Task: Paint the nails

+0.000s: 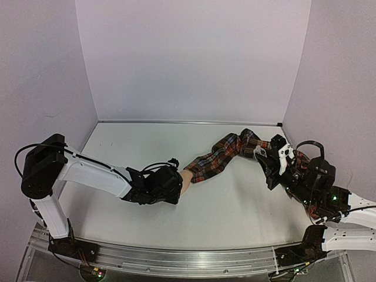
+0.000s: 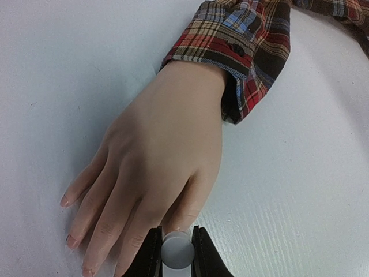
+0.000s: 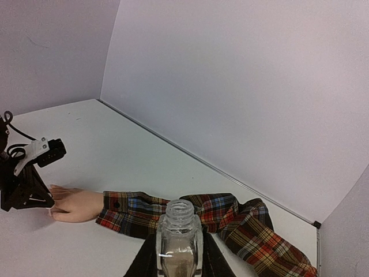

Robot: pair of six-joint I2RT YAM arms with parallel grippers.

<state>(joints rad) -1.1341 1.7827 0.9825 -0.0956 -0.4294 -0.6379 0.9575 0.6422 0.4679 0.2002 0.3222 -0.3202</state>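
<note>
A pale mannequin hand (image 2: 161, 156) lies palm down on a white table (image 2: 300, 190), its wrist in a red plaid sleeve (image 2: 248, 40). Its small nails (image 2: 65, 201) sit at the fingertips, pointing towards the left gripper (image 2: 176, 258). That gripper hovers just above the fingers, its jaws clamped on a small round pale cap (image 2: 177, 248). Well apart to the right, the right gripper (image 3: 179, 257) grips an uncapped clear glass bottle (image 3: 179, 231), held upright.

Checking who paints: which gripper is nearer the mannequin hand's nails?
Left. The left gripper, clamping a round grey piece, hangs over the mannequin hand by its nails; the right gripper, holding an open clear bottle, sits beside the sleeve's far end.
</note>
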